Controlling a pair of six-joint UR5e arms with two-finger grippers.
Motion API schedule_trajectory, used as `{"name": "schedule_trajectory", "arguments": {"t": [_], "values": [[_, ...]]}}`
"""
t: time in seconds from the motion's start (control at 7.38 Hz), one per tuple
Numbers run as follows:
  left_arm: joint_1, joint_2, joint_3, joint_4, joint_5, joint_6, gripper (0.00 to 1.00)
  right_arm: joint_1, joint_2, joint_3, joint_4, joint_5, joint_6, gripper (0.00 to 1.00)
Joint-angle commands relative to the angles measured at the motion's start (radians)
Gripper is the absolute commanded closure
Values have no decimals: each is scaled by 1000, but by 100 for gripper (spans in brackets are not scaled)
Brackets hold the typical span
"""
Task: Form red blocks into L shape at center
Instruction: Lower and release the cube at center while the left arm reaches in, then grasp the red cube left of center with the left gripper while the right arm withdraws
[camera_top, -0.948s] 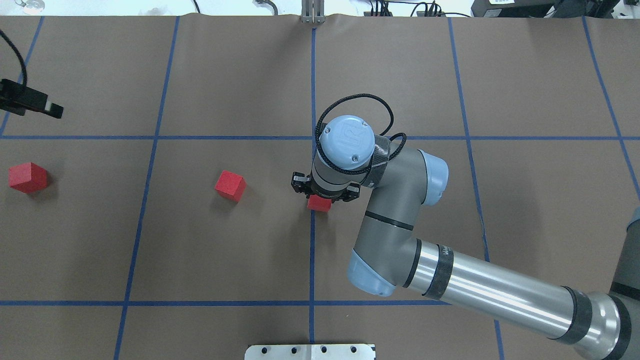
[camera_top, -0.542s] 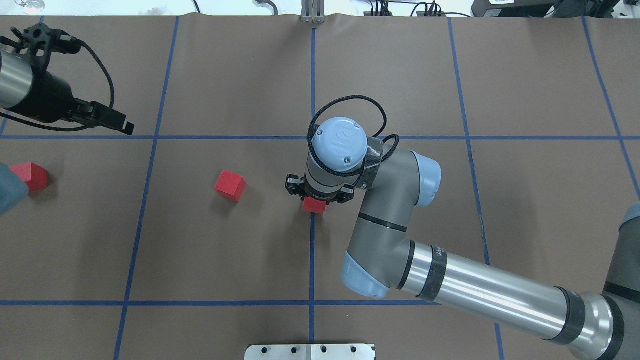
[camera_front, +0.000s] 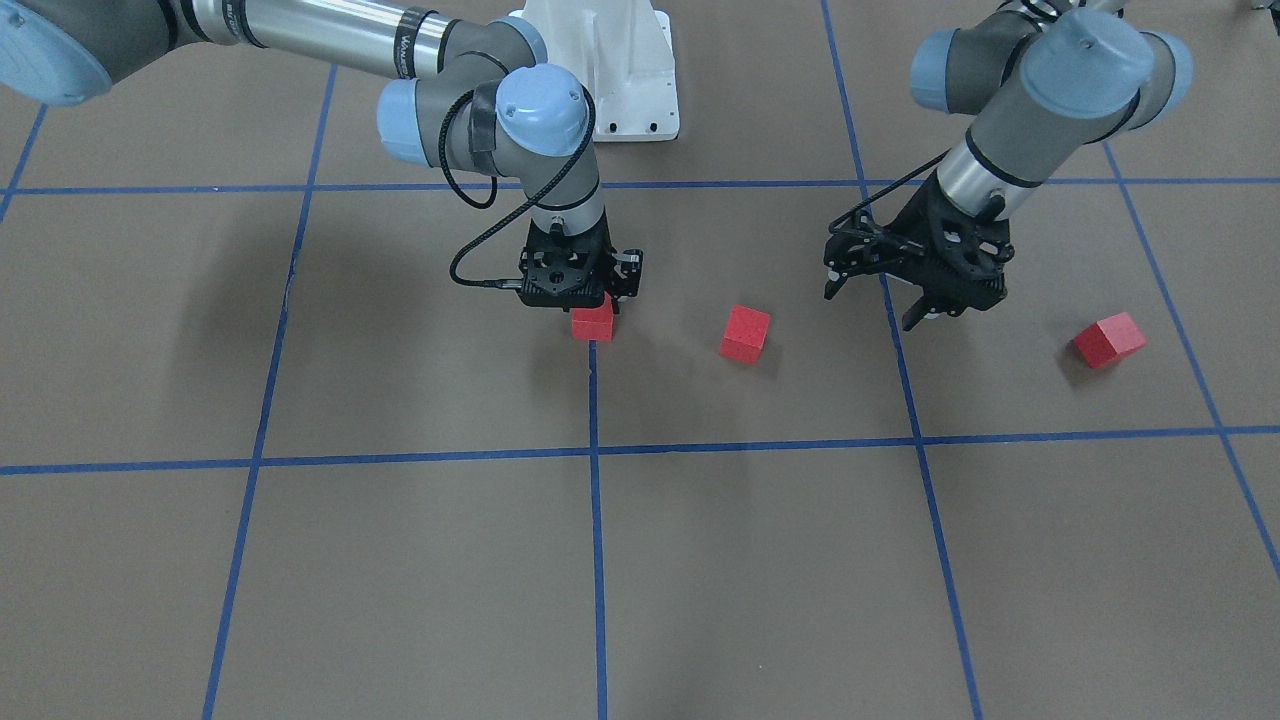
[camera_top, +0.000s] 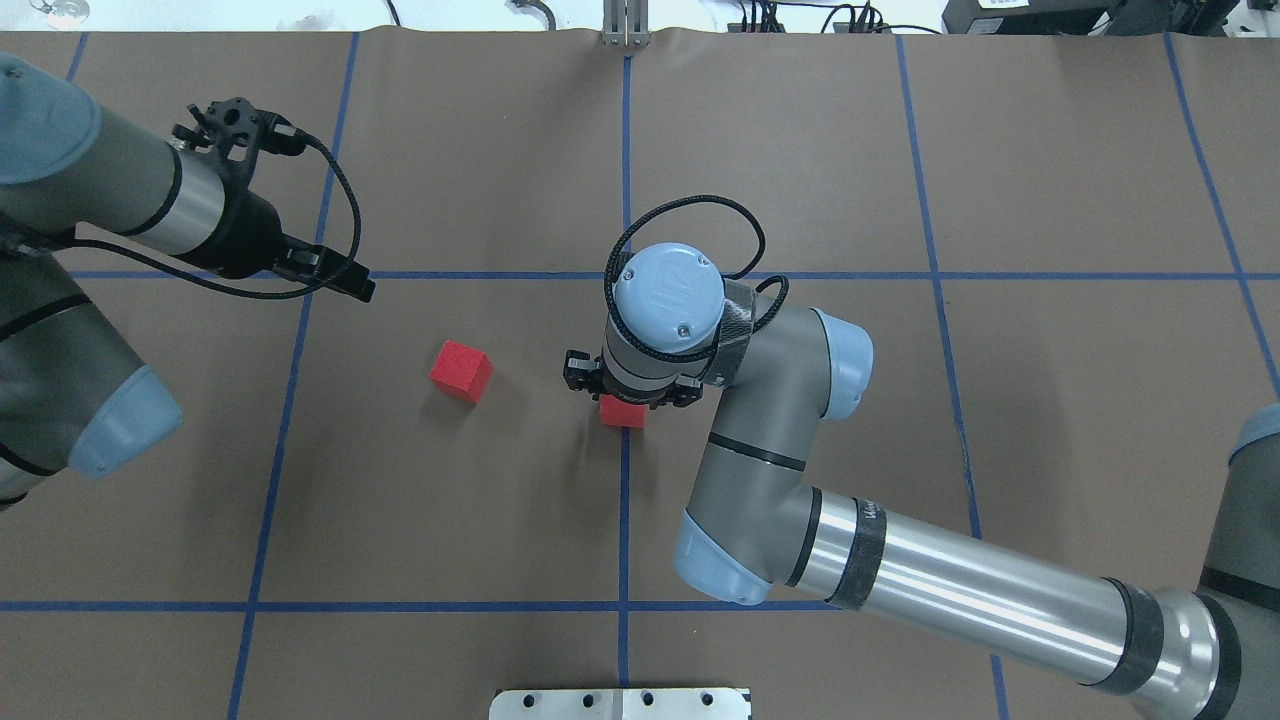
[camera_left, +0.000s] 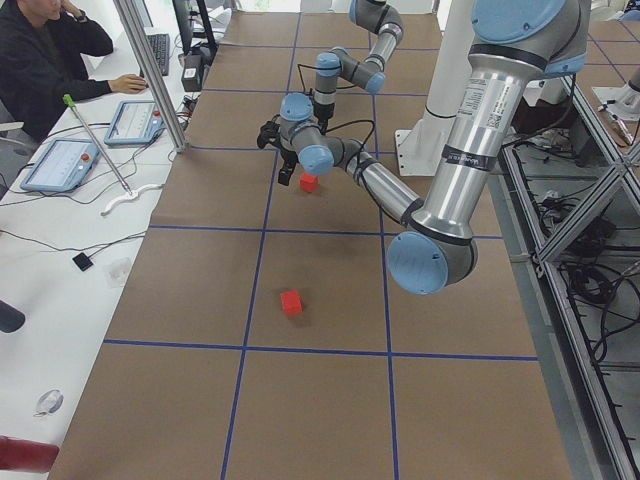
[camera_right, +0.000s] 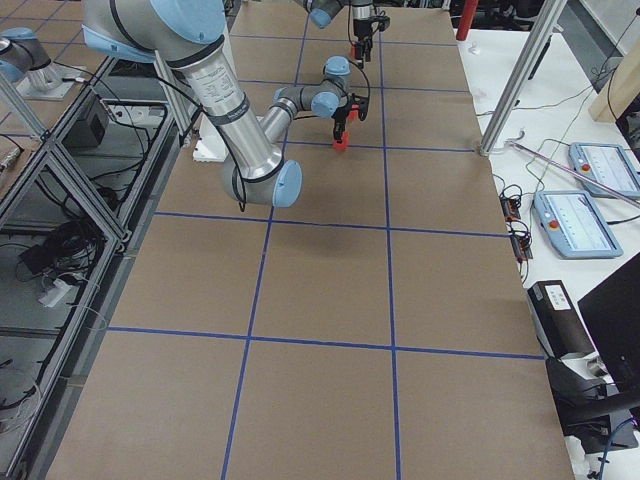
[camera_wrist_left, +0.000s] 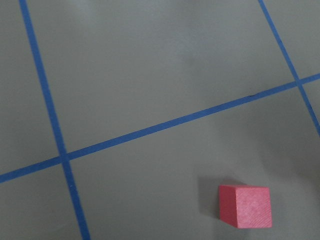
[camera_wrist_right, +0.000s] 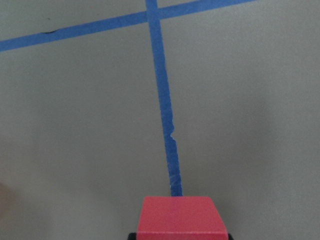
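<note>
Three blocks lie in a loose row in the front view. Your right gripper (camera_front: 593, 308) is letting go of a block (camera_front: 592, 326) on the centre line (camera_front: 594, 420), which I take to be the anchor spot for the L. The middle block (camera_front: 745, 333) sits near it at 3 o'clock, not touching. The outer block (camera_front: 1110, 340) lies well beyond, also at 3. Your left gripper (camera_front: 872, 305) hangs between those two with fingers spread on nothing, probably bound for one of them.

From overhead, the right gripper's block (camera_top: 622, 413) peeks out at 6 o'clock of it, on the line. The middle block (camera_top: 461, 371) is at 9 o'clock of that block. The left arm (camera_top: 110, 430) covers the outer block.

From the left end, the outer block (camera_left: 291, 302) is nearest the camera. The middle block (camera_left: 308, 183) is at 12 o'clock of it, just below the left gripper.

From the right end, the right gripper's block (camera_right: 340, 143) shows red under the near gripper. Whether it touches the table (camera_right: 320, 300) I cannot tell.

On the left wrist camera, one block (camera_wrist_left: 245, 206) sits at 5 o'clock, likely the middle one. No fingers show.

On the right wrist camera, the right gripper's block (camera_wrist_right: 177, 220) fills the bottom edge, dead on the line, so it looks centred.
</note>
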Motion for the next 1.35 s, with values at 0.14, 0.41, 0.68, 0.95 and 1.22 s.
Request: {"name": "schedule_trajectory", "arguments": {"t": [0.14,0.41,0.68,0.95,1.22], "values": [[101,-85,62,59,75,-54,0,44,-41,129,-10,25,-10,0],[193,-174,140,106,147,-155,0,171,-241,303,0,169,-71,0],[232,-177,172,106,206,-158,0,247,-364,334,7,219,-218,0],[230,-174,175,107,207,-146,1,247,-374,331,7,216,-223,0],[232,-180,197,106,219,-141,3,247,-386,333,7,214,-223,0]]}}
